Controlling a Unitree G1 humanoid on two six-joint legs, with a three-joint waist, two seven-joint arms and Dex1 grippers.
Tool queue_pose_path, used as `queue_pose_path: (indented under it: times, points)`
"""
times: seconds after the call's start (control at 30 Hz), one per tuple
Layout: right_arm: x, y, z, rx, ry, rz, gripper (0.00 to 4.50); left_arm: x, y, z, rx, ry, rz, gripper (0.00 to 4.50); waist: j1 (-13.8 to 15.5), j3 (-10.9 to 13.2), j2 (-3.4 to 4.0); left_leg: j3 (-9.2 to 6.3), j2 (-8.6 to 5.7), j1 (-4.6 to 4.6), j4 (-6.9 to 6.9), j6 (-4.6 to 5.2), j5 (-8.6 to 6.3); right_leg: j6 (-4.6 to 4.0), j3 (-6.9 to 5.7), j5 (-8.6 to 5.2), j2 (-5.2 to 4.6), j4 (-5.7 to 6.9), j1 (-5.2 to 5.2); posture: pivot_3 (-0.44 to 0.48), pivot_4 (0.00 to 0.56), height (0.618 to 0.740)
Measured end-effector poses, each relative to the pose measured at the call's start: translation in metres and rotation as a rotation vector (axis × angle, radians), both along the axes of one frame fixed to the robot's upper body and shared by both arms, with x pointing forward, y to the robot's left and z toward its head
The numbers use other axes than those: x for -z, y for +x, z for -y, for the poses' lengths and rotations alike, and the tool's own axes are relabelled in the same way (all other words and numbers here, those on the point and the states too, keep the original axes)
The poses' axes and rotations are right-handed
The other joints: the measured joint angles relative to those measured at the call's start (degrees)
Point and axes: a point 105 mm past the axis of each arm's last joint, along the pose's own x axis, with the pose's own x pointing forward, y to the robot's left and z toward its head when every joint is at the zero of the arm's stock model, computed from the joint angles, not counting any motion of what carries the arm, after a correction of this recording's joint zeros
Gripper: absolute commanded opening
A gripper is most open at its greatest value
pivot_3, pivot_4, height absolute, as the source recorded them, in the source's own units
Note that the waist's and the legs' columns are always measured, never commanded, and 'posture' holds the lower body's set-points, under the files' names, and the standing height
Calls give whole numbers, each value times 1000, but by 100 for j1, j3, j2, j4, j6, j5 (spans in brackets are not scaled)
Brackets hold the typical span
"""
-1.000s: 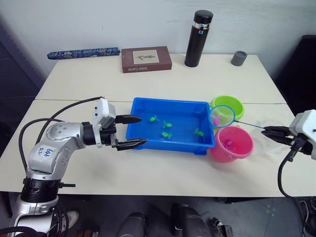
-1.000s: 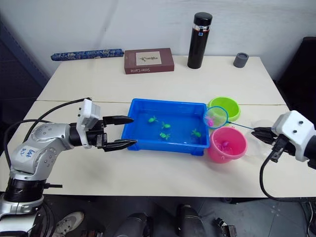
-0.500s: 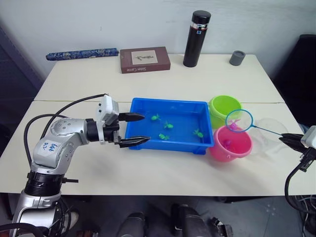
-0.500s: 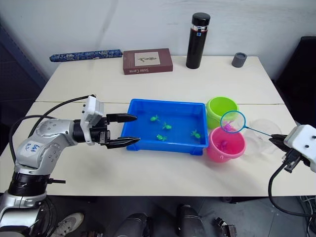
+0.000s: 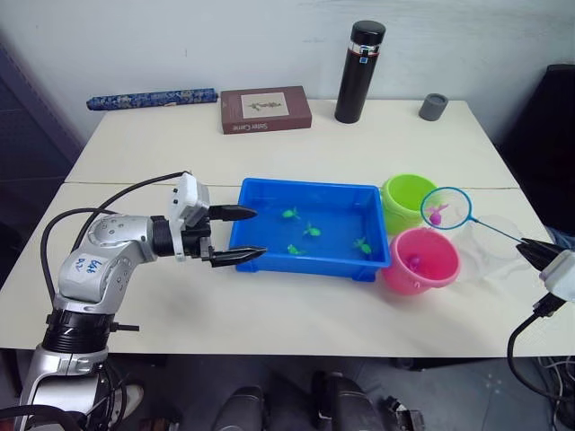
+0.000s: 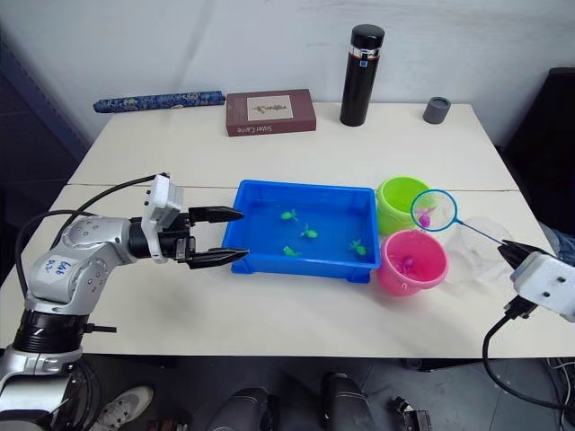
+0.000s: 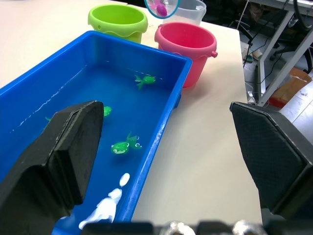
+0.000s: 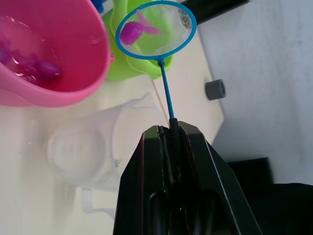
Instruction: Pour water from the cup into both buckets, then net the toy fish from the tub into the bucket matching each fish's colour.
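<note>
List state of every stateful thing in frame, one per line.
net: held up, one pink fish inside
pink bucket: upright, pink fish in water
green bucket: upright
tub: holds water, green fish
cup: upright beside the buckets
flask: upright, capped
left gripper: fingers open, empty
right gripper: shut on net handle

tub point(image 5: 310, 235) left of buckets point(image 5: 420, 260)

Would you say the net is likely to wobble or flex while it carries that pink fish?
Probably somewhat: the right gripper holds the net at the far end of a thin handle. The pink fish looks tiny, so sag should be slight. The shallow mesh might spill it if tilted.
</note>
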Motion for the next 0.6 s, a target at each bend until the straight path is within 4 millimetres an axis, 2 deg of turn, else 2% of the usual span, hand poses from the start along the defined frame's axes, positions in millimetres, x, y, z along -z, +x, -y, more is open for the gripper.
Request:
queue_pose_path:
  times: [0.23,0.6]
  points:
    - [10,-6,10,14,-77,97,0,4,4,-4,-15,4,-10,4460,-10,0,0,9,0,7,-3,0,0,-2,10,-1,2,2,2,0,150,739]
    - [13,-11,15,-26,-176,202,0,4,4,-5,-16,12,-1,4460,-30,0,0,31,1,27,-9,0,0,-2,38,-1,8,13,4,0,150,739]
